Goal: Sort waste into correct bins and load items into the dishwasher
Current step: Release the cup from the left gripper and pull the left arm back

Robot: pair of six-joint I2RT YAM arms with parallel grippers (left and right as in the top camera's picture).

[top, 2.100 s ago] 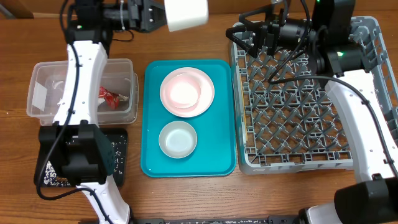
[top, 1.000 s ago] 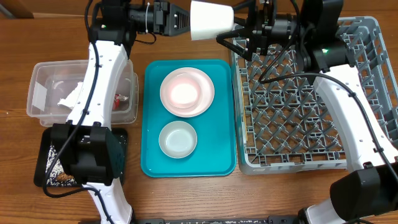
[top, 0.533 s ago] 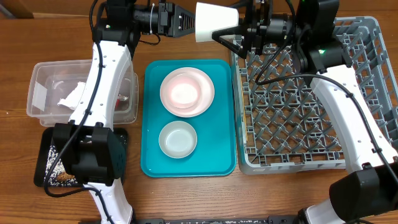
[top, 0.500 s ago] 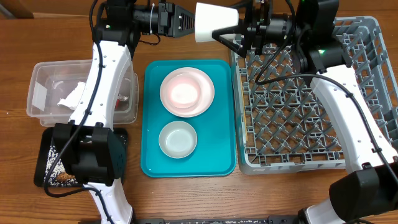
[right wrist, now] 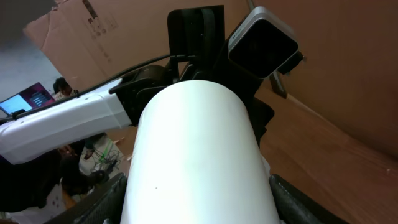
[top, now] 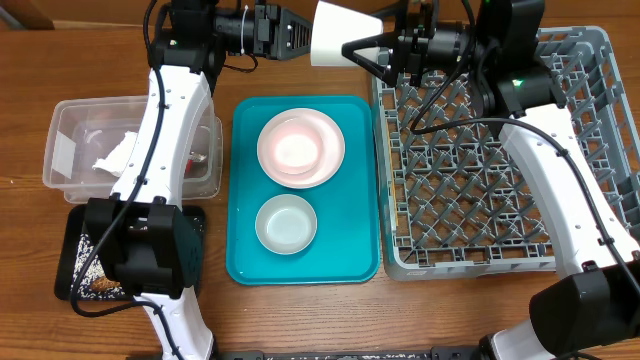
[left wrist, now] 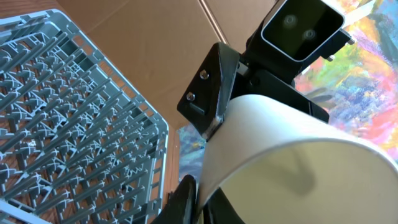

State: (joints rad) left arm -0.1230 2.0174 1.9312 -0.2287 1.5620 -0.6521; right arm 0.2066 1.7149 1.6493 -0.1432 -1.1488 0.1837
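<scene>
The small white cup (top: 335, 32) hangs in the air above the table's far edge, between the two arms. My left gripper (top: 308, 35) is shut on its rim, as the left wrist view (left wrist: 202, 199) shows with the cup (left wrist: 292, 155). My right gripper (top: 365, 48) reaches from the right, a finger against each side wall of the cup (right wrist: 196, 155), as the right wrist view (right wrist: 199, 202) shows. The grey dish rack (top: 480, 170) stands below at the right and shows in the left wrist view (left wrist: 68, 106).
A teal tray (top: 240, 200) holds the large pink plate (top: 332, 165) with the smaller pink dish (top: 295, 150) on it, and the grey bowl (top: 285, 223). The clear tub (top: 70, 120) holds the napkin (top: 115, 155) and red wrapper (top: 190, 158). The black tray (top: 75, 250) holds food scraps (top: 95, 285).
My left arm carried the cup rightward to the right gripper. In the last half second the right fingers closed in on the cup.
</scene>
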